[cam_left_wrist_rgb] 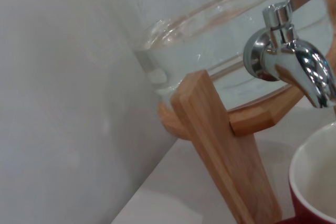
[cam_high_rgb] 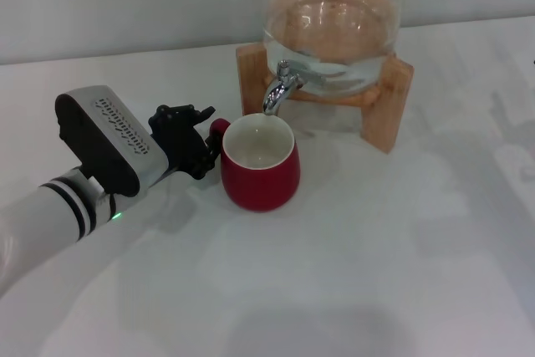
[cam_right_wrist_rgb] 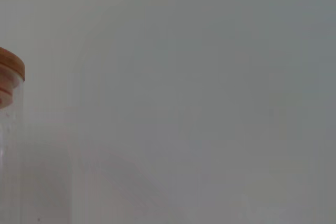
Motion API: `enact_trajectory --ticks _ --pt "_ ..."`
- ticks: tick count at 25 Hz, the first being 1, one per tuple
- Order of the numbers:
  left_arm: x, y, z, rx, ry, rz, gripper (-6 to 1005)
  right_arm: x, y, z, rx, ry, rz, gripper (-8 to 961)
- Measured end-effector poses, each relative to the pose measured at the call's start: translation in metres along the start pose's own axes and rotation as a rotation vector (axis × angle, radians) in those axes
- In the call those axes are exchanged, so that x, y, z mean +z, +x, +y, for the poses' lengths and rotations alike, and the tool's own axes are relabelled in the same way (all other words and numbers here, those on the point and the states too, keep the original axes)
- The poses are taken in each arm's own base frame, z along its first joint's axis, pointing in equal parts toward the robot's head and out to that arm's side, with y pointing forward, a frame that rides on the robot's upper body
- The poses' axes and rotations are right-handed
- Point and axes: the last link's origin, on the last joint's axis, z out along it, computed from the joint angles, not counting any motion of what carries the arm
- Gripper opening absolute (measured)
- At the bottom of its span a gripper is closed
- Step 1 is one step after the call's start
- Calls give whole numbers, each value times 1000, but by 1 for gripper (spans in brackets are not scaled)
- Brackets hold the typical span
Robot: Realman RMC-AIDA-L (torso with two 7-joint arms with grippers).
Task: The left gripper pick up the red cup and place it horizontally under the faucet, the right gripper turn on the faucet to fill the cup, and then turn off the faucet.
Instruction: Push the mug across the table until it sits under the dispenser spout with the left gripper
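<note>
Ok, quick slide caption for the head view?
Left gripper at the handle of the red cup, upright under the faucet of the glass dispenser.

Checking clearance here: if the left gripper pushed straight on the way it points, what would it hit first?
The left gripper points at the red cup, already at its handle, so it would likely push the cup's body first. The wooden stand lies farther on.
</note>
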Motion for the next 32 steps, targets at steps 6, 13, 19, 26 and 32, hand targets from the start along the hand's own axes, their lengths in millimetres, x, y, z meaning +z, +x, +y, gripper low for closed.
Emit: enact_trajectory --ticks 6,13,19,26,32 --pt "1 1 -1 6 -2 -4 301 1 -1 1 1 -3 -5 722" --pt "0 -3 1 2 0 -21 308 1 -1 1 2 -3 -5 722" --pt "-2 -5 3 -6 1 -24 310 1 -1 0 0 -2 -5 722" --pt "-3 -5 7 -15 -4 -14 314 1 -1 0 -1 -2 -7 722" --pt "-5 -7 8 -22 -1 -17 330 0 -1 -1 0 -1 -6 722"
